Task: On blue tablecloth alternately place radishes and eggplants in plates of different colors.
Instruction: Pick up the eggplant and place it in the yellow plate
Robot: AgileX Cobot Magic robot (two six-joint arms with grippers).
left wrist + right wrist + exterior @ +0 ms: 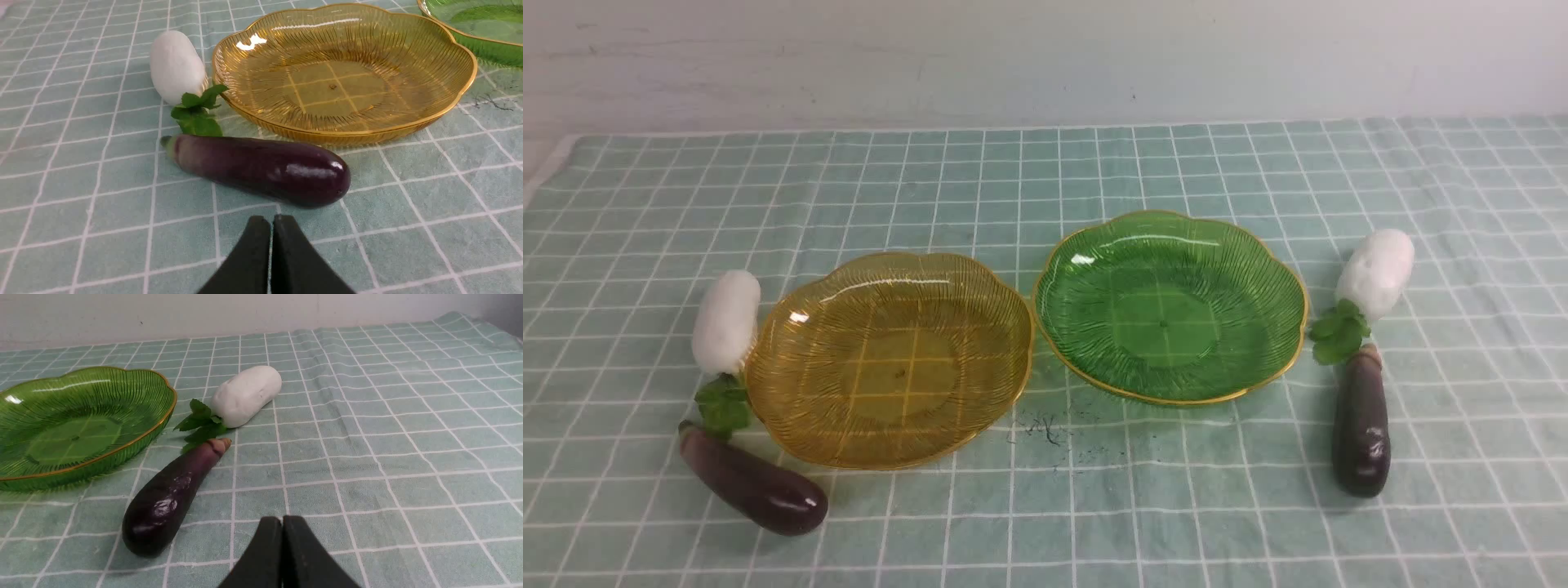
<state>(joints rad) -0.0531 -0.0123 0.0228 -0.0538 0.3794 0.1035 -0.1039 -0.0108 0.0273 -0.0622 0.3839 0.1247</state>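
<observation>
Blue tablecloth (pixel 1094 523), gridded, beneath all. Left gripper (pixel 271 222), right gripper (pixel 282 522): clenched, empty, nearest. Left eggplant (pixel 754 487): near-left of amber plate (pixel 890 359). Left radish (pixel 726 321): just beside its left rim. Green plate (pixel 1168 306): close alongside, right. Right eggplant (pixel 1361 433), then right radish (pixel 1376 261): farther right still.

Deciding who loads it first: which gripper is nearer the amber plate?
Left. The left gripper points at the amber plate, just beyond an eggplant. The right gripper is over by the green plate, with the amber plate outside its wrist view.
</observation>
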